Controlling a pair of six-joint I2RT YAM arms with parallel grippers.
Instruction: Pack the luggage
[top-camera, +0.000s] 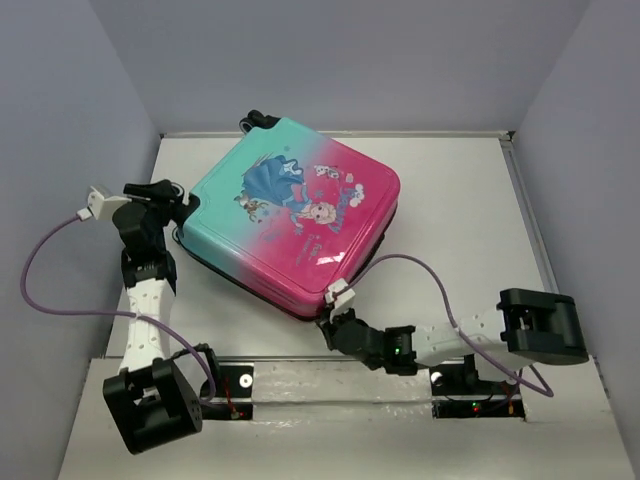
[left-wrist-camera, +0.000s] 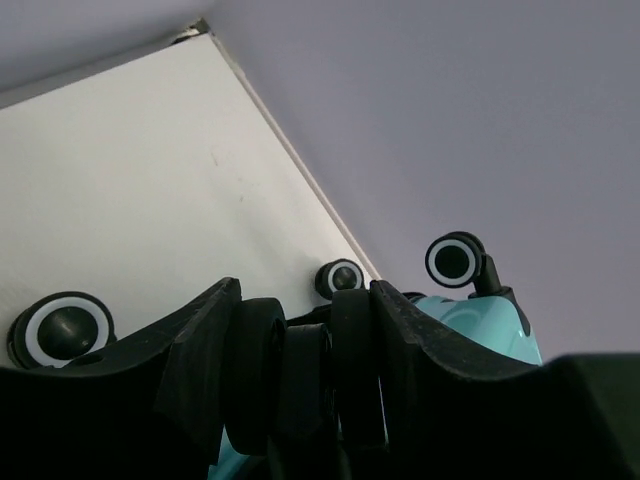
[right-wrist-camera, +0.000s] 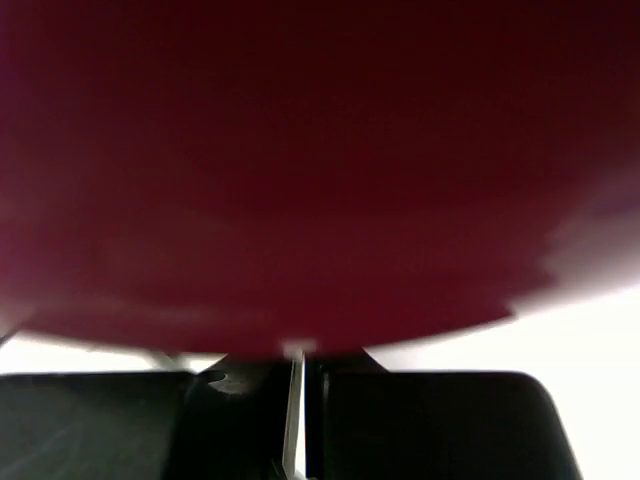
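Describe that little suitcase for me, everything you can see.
The luggage is a small, glossy hard-shell case, teal fading to pink, with a cartoon princess printed on top. It lies flat and closed on the white table, black wheels toward the far-left side. The left pincer straddles one wheel; the shut right pincer is at its near pink corner.

both arms same build: left arm (top-camera: 150, 320) and right arm (top-camera: 462, 340) have white moulded links between black joint housings. big black motor block (top-camera: 150, 405) on the left, matching one (top-camera: 541, 325) on the right. purple cable (top-camera: 38, 270) runs outside the left arm into a white plug (top-camera: 97, 203); right cable (top-camera: 432, 272) same, own white plug (top-camera: 340, 295). green LED (top-camera: 398, 350) on right wrist housing. left hand (left-wrist-camera: 300, 310) fingers (left-wrist-camera: 200, 345) matte black, thick, angular; right hand (right-wrist-camera: 297, 400) black too, blurry up close
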